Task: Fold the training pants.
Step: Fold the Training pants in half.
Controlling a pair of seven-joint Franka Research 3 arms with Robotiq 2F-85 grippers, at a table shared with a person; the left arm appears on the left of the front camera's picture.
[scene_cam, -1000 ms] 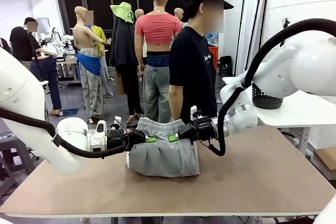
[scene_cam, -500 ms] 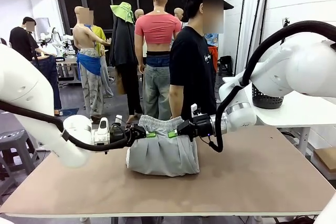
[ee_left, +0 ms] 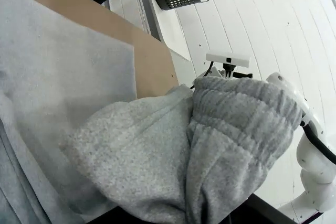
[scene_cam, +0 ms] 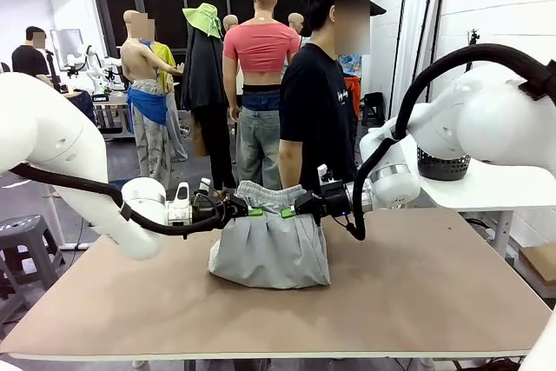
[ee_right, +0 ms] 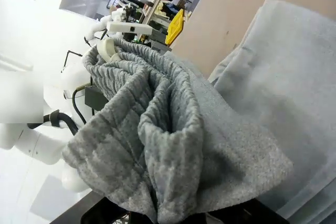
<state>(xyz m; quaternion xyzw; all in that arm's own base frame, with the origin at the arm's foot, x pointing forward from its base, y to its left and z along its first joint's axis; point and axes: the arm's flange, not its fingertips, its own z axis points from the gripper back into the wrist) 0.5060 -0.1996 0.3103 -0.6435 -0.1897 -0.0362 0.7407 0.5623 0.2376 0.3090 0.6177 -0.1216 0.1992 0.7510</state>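
Note:
The light grey training pants (scene_cam: 271,249) hang bunched over the far middle of the brown table (scene_cam: 417,301), their gathered waistband (scene_cam: 269,193) lifted above the cloth below. My left gripper (scene_cam: 247,211) is shut on the waistband's left end. My right gripper (scene_cam: 288,212) is shut on its right end. Both sit close together, a little above the table. In the left wrist view the ribbed waistband (ee_left: 247,124) bulges over my hidden fingers, with flat grey cloth (ee_left: 58,72) lying on the table beyond. The right wrist view has the folded waistband (ee_right: 152,124) draped over my fingers too.
A person in a black T-shirt (scene_cam: 317,110) stands at the table's far edge, right behind the pants. A black mesh basket (scene_cam: 439,167) sits on a white table (scene_cam: 495,184) at the right. The near half of the brown table is bare.
Both grippers have carried the waistband away toward the person, and moved closer together. The cloth beneath has been drawn out after it.

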